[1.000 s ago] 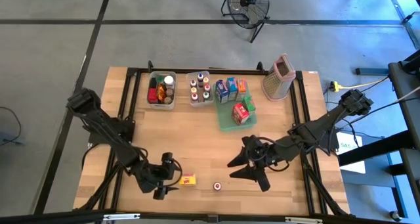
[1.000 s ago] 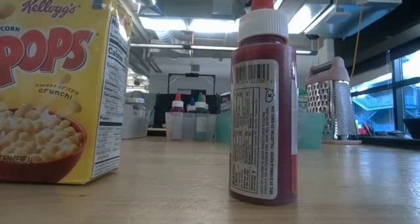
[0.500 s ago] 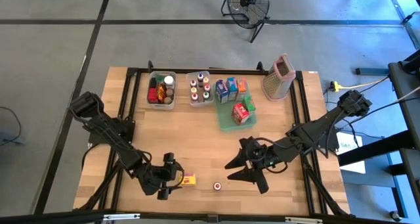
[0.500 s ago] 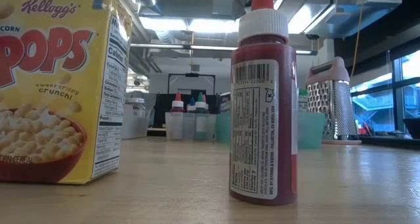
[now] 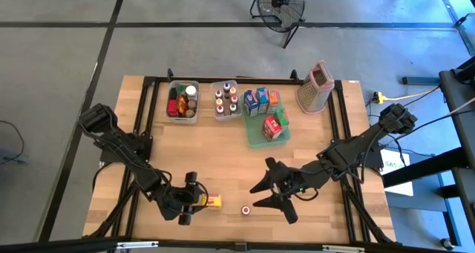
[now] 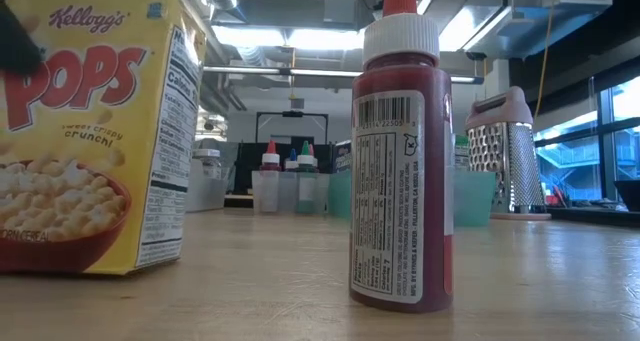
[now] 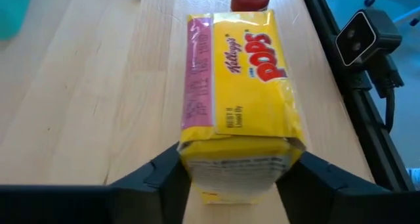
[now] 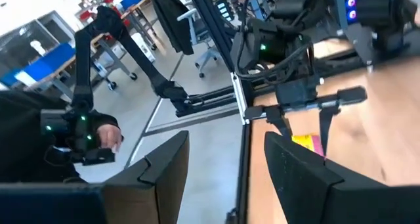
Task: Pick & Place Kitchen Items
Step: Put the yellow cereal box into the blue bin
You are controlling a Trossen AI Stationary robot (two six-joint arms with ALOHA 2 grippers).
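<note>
Left end effector (image 7: pixel 233 178) is closed on the yellow cereal carton (image 7: pixel 239 86), one finger on each side of its near end. The carton stands upright on the bench (image 5: pixel 223 164) near the front edge, with the small red-capped bottle (image 5: pixel 245 209) standing just beyond its far end. Right end effector (image 5: pixel 269 194) hovers nearby above the bottle, fingers apart and holding nothing. Remaining groceries sit in the clear bins (image 5: pixel 182 101) and green tray (image 5: pixel 256 138) at the far side.
</note>
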